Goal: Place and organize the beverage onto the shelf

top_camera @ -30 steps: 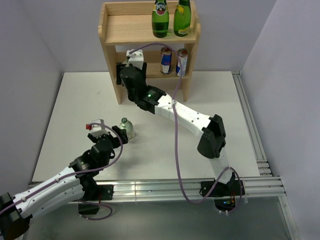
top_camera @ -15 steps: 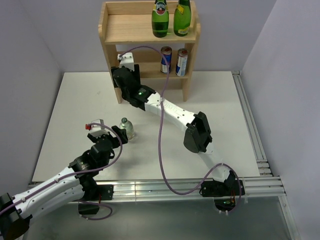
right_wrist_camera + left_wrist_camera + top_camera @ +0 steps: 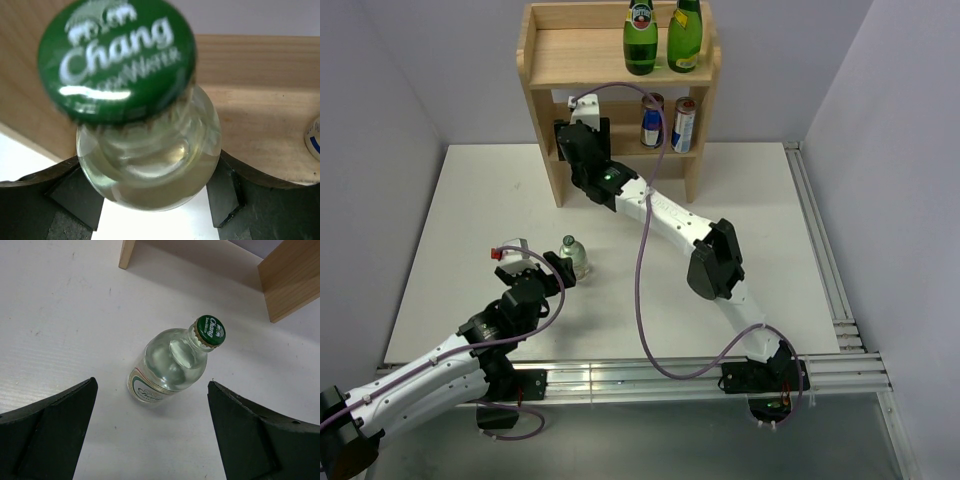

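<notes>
The wooden shelf stands at the back of the table. Two green bottles stand on its top tier and two cans on the middle tier's right side. My right gripper is at the left of the middle tier. In the right wrist view it is shut on a clear green-capped Chang water bottle, with shelf wood close behind. A second clear Chang bottle stands upright on the table. My left gripper is open, just short of that bottle.
The shelf's legs show behind the table bottle in the left wrist view. A can's edge shows to the right of the held bottle. The right arm stretches diagonally across the table. Grey walls close in on both sides.
My right gripper swung left with its bottle, then came back right toward the shelf's middle tier. The left arm and the table bottle have not moved.
</notes>
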Action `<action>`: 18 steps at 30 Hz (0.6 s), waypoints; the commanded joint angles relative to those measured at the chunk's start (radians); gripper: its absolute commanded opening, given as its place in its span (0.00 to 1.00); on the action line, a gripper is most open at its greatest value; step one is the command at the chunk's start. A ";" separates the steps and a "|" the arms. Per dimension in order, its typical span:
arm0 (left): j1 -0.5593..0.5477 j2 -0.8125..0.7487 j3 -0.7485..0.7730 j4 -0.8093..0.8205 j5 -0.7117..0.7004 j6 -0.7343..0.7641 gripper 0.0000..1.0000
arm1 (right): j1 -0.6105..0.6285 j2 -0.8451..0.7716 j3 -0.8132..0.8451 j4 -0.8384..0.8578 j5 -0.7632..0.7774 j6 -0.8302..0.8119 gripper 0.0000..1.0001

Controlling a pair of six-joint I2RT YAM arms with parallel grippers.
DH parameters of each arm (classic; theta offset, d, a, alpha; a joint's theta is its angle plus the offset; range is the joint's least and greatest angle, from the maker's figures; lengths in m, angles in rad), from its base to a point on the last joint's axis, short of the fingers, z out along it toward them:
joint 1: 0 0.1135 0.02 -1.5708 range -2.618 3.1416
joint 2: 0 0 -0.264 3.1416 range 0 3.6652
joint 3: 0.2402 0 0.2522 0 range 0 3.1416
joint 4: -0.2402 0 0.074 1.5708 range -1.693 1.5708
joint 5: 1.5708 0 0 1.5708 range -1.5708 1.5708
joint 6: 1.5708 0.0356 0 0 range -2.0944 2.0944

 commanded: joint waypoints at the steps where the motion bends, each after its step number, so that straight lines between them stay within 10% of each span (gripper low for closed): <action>1: -0.003 -0.005 -0.004 0.015 -0.012 -0.006 0.99 | -0.015 -0.013 0.092 0.176 0.012 0.001 0.00; 18: -0.003 -0.005 -0.002 0.009 -0.015 -0.014 0.99 | -0.017 0.071 0.127 0.241 -0.034 0.033 0.00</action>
